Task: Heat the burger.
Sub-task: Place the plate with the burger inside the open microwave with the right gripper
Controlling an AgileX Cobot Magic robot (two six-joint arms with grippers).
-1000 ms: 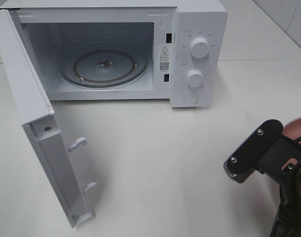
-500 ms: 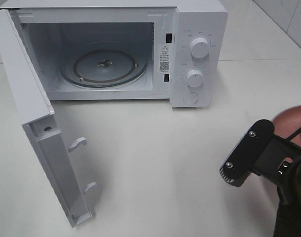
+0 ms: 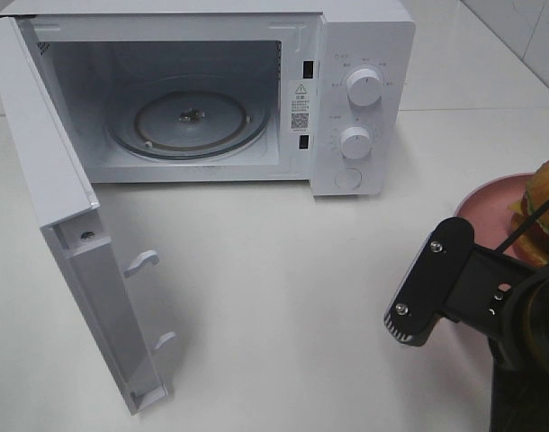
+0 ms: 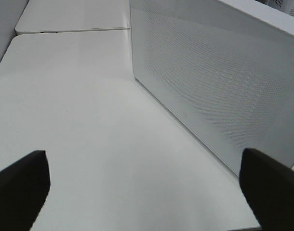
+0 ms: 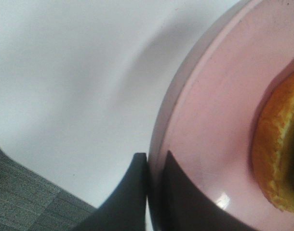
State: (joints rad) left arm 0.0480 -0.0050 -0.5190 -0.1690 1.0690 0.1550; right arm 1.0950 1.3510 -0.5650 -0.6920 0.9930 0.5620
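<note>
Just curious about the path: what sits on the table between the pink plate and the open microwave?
Nothing; in the high exterior view, only bare white table lies between the pink plate and the microwave.

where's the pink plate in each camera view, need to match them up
Exterior high: the plate sits at the right edge, about halfway down, partly behind the right arm.
Left wrist: not in it; only the microwave and table show.
Right wrist: close up, its rim pinched in the right end effector.
Shared landmark: the burger on the plate, seen in the exterior and right wrist views.
</note>
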